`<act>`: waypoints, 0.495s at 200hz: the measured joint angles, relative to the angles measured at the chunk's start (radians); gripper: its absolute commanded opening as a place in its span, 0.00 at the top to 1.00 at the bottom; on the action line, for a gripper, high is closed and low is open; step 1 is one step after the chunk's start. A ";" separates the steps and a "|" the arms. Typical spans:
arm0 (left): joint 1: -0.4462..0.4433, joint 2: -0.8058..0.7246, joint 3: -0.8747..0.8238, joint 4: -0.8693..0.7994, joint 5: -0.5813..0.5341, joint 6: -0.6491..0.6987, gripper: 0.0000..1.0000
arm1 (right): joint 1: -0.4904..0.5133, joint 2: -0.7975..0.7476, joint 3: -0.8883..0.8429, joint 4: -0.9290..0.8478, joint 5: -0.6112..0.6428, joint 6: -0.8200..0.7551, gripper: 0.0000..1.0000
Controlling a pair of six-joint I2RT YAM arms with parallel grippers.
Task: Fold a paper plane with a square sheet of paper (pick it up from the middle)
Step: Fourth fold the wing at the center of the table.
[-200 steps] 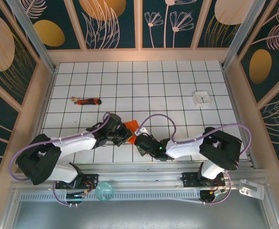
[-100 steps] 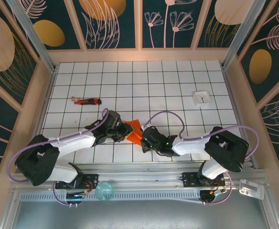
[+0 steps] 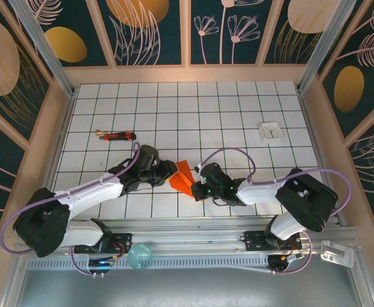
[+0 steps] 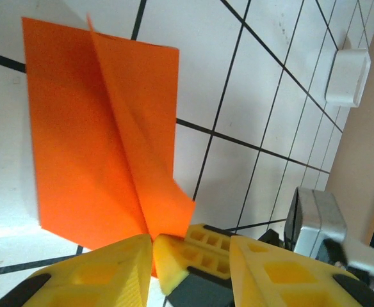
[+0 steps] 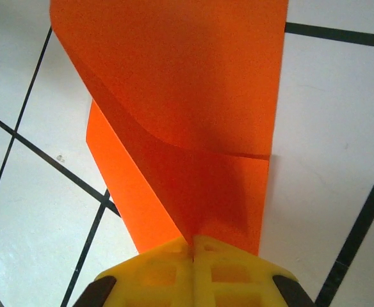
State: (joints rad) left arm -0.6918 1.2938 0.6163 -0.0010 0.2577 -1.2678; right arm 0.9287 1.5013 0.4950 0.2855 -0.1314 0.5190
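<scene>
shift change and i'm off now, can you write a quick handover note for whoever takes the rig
Left gripper: open, jaws apart at a corner of the sheet.
Right gripper: shut on the sheet's edge.
Sheet of paper: orange, between the two grippers, near the front of the table.
Done: first folds are in, with a diagonal crease and an overlapping flap showing.
Left: no dart shape yet, so the rest of the folds remain.

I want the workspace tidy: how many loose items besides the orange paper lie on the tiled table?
2: a red-and-black tool to the left, and a small white square object to the right. Others may be hidden from view.
</scene>
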 measured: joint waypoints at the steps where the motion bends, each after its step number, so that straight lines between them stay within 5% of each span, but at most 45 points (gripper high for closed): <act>1: 0.000 0.000 0.000 0.000 0.000 0.000 0.63 | -0.002 0.000 -0.001 0.001 -0.002 0.002 1.00; 99: -0.010 0.066 -0.048 0.054 0.057 0.054 0.62 | -0.094 0.008 -0.043 0.081 -0.166 0.111 1.00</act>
State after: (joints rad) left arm -0.7013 1.3594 0.5682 0.0532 0.3149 -1.2140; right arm 0.8345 1.5097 0.4522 0.3664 -0.2977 0.6300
